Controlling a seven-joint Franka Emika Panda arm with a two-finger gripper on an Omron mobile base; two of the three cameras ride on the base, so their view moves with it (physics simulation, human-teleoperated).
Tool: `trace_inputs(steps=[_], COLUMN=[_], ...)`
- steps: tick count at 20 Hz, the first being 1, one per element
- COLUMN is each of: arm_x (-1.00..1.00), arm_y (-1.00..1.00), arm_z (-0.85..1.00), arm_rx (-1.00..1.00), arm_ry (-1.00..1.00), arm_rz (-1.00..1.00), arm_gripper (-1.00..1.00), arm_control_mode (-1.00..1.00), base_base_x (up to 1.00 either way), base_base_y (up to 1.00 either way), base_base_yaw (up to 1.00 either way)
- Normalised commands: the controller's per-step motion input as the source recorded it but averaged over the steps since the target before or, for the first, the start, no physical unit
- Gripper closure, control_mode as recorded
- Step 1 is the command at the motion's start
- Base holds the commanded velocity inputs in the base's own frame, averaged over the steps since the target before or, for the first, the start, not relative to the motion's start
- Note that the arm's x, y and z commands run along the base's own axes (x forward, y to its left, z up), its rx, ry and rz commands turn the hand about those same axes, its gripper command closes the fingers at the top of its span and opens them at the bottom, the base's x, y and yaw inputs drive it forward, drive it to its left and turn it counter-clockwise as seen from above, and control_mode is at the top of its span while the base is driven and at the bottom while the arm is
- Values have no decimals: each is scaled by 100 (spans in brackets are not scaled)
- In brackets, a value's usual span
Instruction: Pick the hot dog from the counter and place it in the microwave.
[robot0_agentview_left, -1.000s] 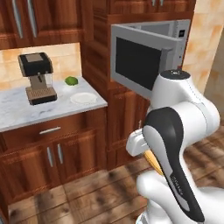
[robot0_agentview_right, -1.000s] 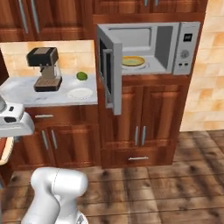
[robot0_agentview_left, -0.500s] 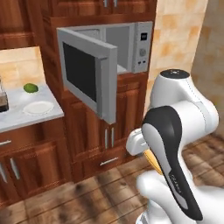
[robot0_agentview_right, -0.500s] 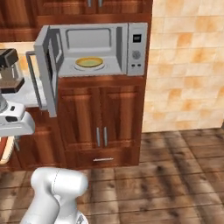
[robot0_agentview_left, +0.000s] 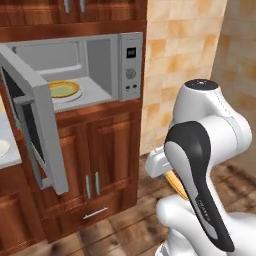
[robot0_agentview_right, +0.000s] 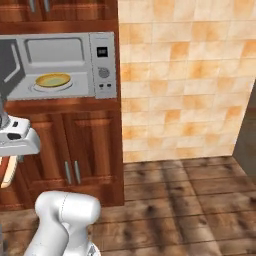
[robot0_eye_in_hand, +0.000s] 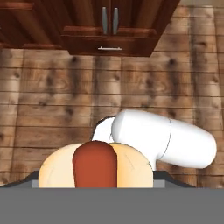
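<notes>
1. My base has driven right since a second ago: the coffee machine has left the base views, and the microwave (robot0_agentview_left: 75, 75) now sits ahead, door open.
2. My pincer (robot0_eye_in_hand: 95, 186) is closed on the hot dog (robot0_eye_in_hand: 95, 170), held low over the floor.
3. Judgement: transport still under way; lifting it to the plate (robot0_agentview_right: 52, 80) remains.

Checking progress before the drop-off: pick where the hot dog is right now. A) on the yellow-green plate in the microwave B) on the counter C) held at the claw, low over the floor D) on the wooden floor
C: the hand view shows the hot dog at the claw, above floor planks; the microwave plate is bare.
</notes>
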Motion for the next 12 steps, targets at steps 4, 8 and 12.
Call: trace_inputs(steps=[4,8,12], arm_x=[0,0,0], arm_y=[0,0,0], arm_z=[0,0,0], arm_rx=[0,0,0], arm_ry=[0,0,0], arm_rz=[0,0,0], arm_gripper=[100,100,100], arm_control_mode=[100,100,100], base_base_x=[100,81,95], base_base_y=[5,16,41], base_base_yaw=[16,18,14])
